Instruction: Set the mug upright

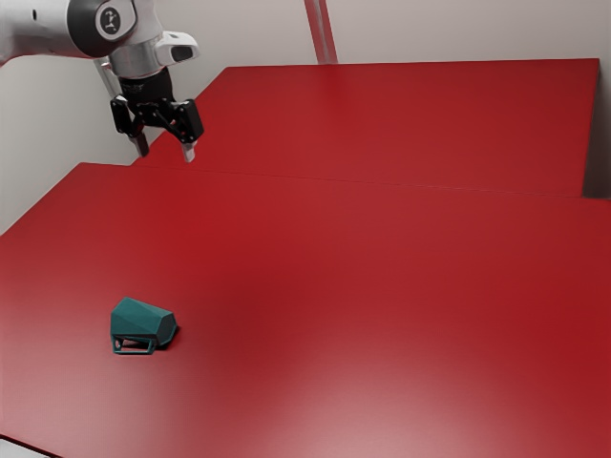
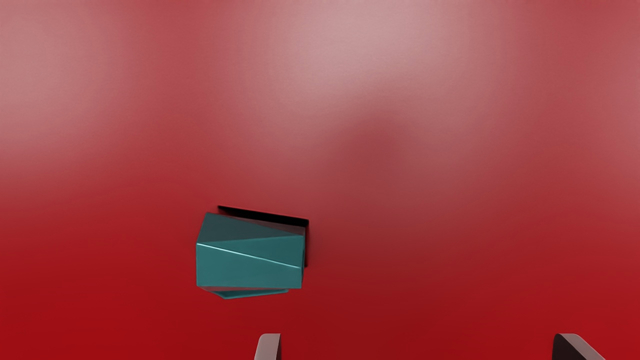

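You have the mug (image 1: 141,321) lying on its side on the red desk (image 1: 363,286), in the part toward the exterior view's left edge and much closer to the near edge than to the far one. It is teal, with flat, angular faces, and its handle (image 1: 135,345) points toward the desk's near edge. One dark end faces the exterior view's right; you can't be sure from here whether that is the mouth.

Your claw (image 1: 166,153) is wide, its two fingers (image 2: 268,348) well apart with bare space between them. It hangs in the air, well above the desk and apart from the mug, and in the exterior view it shows by the desk's far-left side. In the wrist view, you see the mug out ahead of the fingertips, nearer to one finger than to the other.

For markings, you get a round dark badge (image 1: 111,20) with a pale emblem on the white arm (image 1: 43,29); its lettering is too small for you to read.
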Robot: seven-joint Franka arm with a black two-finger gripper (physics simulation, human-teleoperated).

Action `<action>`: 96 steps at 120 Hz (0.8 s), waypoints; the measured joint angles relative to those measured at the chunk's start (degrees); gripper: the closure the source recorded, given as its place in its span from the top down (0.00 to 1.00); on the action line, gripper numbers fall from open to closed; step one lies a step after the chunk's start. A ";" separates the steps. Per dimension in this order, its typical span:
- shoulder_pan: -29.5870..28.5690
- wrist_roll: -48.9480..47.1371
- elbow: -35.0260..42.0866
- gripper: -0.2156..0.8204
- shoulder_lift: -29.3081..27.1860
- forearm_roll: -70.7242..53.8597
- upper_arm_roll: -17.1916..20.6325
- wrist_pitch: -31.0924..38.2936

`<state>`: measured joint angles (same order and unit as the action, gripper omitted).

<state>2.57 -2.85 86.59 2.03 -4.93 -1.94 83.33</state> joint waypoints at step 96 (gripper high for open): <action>-11.18 4.35 17.20 0.78 -10.63 4.11 -0.25 7.83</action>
<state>-8.62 1.50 103.79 -8.59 -0.82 -2.19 91.17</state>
